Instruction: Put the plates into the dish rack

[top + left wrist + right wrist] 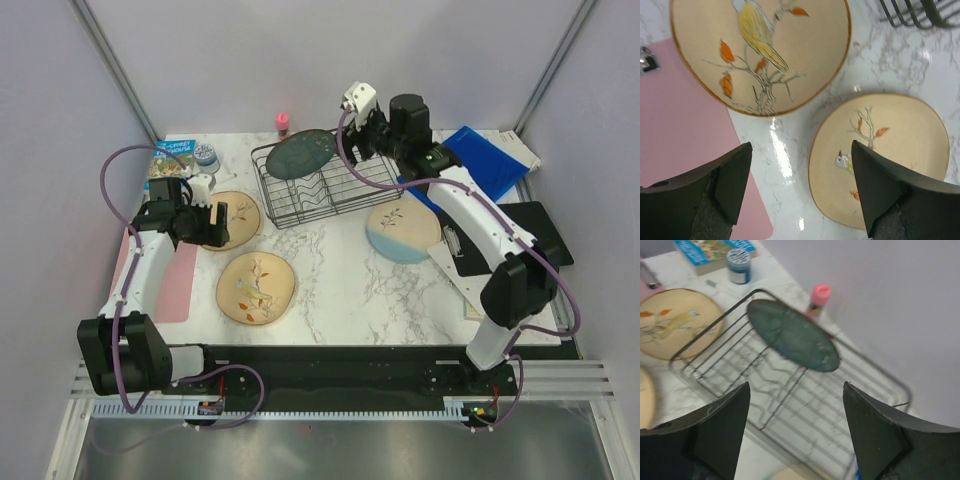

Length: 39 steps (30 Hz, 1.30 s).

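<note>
Top external view: on the white marbled table (340, 290) the black wire dish rack (322, 187) lies with its long side running left to right, slightly skewed. The dark teal plate (303, 152) is propped on edge in the rack's far-left part. It is tilted, and its oval outline runs along the rack's length. Three round plates lie flat: the far tan plate (240, 212) just left of the rack, the near tan plate (256, 287) toward the arms, and the cream-and-blue plate (403, 231) right of the rack. Left wrist view shows the glossy glaze and painting, a yellow bird on the far tan plate and a small pale bird on the near one. A pink mat (680, 150) lies beside them. The left pincer (800, 152) hangs above the table with its dark fingers spread wide, holding nothing. Right wrist view shows the rack's wires bent in waves and the teal plate's mottled face. The right pincer (796, 390) hangs above the rack, likewise spread and empty.
</note>
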Available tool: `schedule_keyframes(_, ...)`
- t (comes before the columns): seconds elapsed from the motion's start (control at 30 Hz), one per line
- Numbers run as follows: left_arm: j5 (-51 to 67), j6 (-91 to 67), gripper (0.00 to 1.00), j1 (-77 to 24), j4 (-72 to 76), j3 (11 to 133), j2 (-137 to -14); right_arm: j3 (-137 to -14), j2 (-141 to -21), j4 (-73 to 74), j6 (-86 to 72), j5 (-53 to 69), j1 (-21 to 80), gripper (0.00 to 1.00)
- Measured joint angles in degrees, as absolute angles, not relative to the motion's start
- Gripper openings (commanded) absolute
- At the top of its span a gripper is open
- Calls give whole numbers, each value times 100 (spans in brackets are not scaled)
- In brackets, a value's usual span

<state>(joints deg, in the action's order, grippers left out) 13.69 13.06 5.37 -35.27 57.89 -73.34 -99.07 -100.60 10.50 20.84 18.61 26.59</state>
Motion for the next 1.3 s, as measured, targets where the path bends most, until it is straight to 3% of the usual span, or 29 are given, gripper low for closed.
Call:
schedule_keyframes(0.2, 1872, 1837, 84, 565, -4453, 5719, -7555, -8508, -9522, 1549, 478, 2370, 2628, 81)
schedule_keyframes(0.43, 1850, 2043, 84, 565, -4786, 5406, -7837, -6667, -9174, 1109, -956, 2963, 2598, 81)
schedule_keyframes(0.63, 1802, 2322, 83, 565, -4790, 4906, -8016, -6084, -9144, 563, -1577, 3166, 2617, 81)
schedule_keyframes(0.77, 1815, 2379, 78, 565, -4713, 4860, -8495, -5999, -9137, 215, -1745, 3260, 2639, 81)
schedule_keyframes(0.9, 1959, 2550, 60, 578, -4591, 4882, -8825, -5725, -9085, -183, -1970, 3457, 2655, 80)
schedule_keyframes(1.0, 2272, 2825, 35, 611, -4501, 4880, -8851, -5363, -9089, -526, -2250, 3691, 2689, 79)
schedule_keyframes(1.07, 2589, 3022, 29, 631, -4477, 4873, -8858, -5113, -9122, -746, -2414, 3844, 2731, 79)
schedule_keyframes(1.17, 3098, 3319, 6, 624, -4499, 4856, -8862, -4779, -9325, -1133, -2652, 4097, 2814, 79)
schedule_keyframes(1.3, 3841, 3564, 2, 624, -4578, 4862, -8875, -4574, -9845, -1664, -2882, 4421, 2917, 78)
